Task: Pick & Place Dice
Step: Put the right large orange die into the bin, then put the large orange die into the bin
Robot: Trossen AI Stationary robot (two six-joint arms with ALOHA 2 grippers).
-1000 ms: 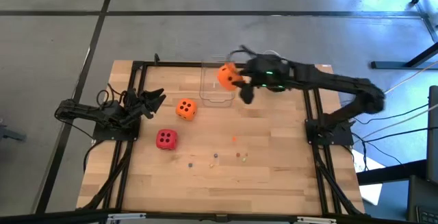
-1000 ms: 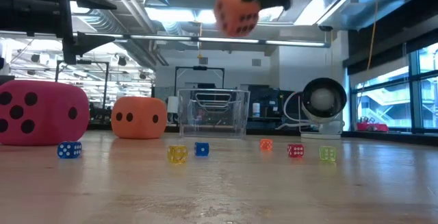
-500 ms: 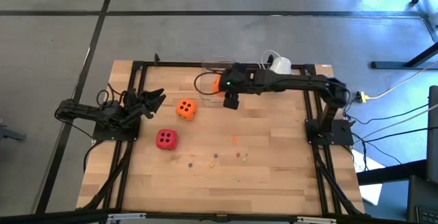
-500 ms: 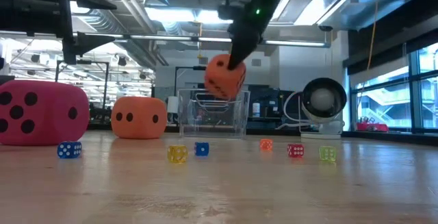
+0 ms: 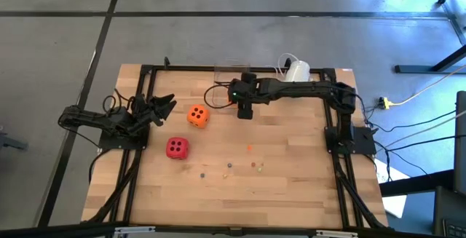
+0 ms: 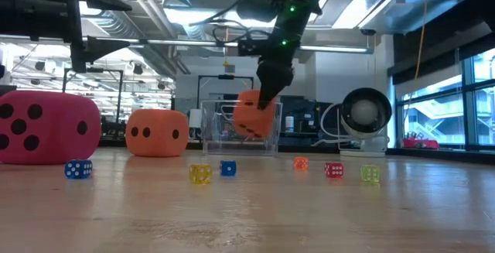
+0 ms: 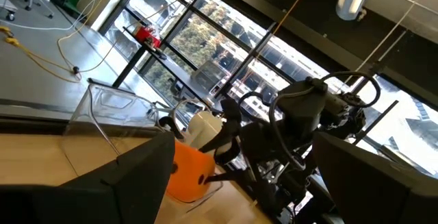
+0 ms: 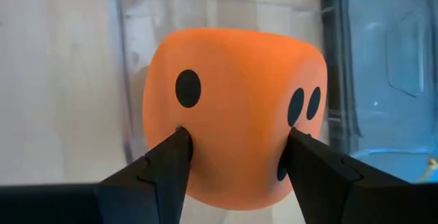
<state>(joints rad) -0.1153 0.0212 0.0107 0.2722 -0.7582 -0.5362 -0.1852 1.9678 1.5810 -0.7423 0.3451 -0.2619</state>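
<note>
Wooden table (image 5: 291, 187) carries a red pipped foam die (image 5: 176, 147) and an orange one (image 5: 197, 116). Toward twelve o'clock, the right end effector (image 8: 233, 157) pinches another orange die (image 8: 236, 114) inside the clear plastic container (image 6: 214, 129). At nine o'clock the left end effector (image 5: 166, 104) waits, fingers wide.

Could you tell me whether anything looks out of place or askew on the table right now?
Nothing stands out. The right gripper holds an orange die tilted inside the clear container; the other orange die and red die sit upright on the table.
</note>
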